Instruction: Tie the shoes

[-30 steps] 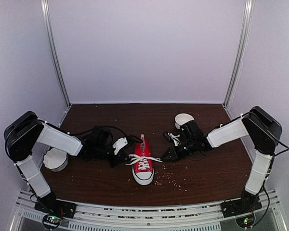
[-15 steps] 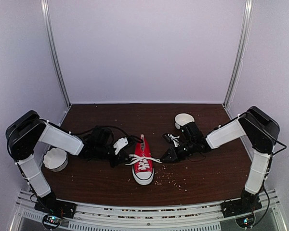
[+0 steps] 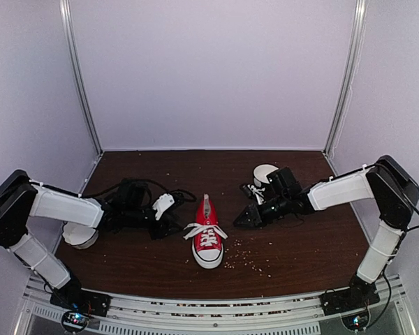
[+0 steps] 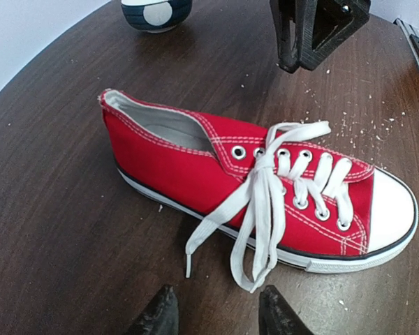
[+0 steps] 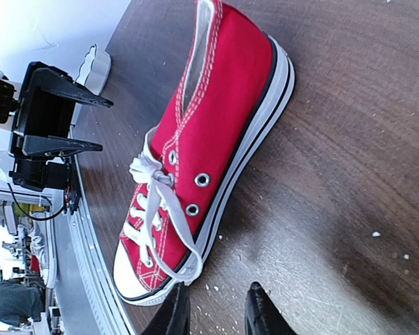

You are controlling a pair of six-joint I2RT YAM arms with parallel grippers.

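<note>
Shoe (image 3: 207,218) sits mid-table (image 3: 314,237), long axis running 12 to 6, toe cap at 6, heel at 12. Laces (image 4: 264,209) gather over the tongue; cannot tell whether a knot holds. A loose end and a loop spill off the 9 side, and one strand drapes off the 3 side.

Left gripper (image 3: 172,222) is at 9 of the shoe, fingers spread, empty, with the lace end just ahead of it. Right gripper (image 3: 240,223) is at about 2, fingers slightly parted, empty. Neither touches the shoe.

Judgement: both are about equally near. Left suits the 9-side laces, right the draped strand.
</note>
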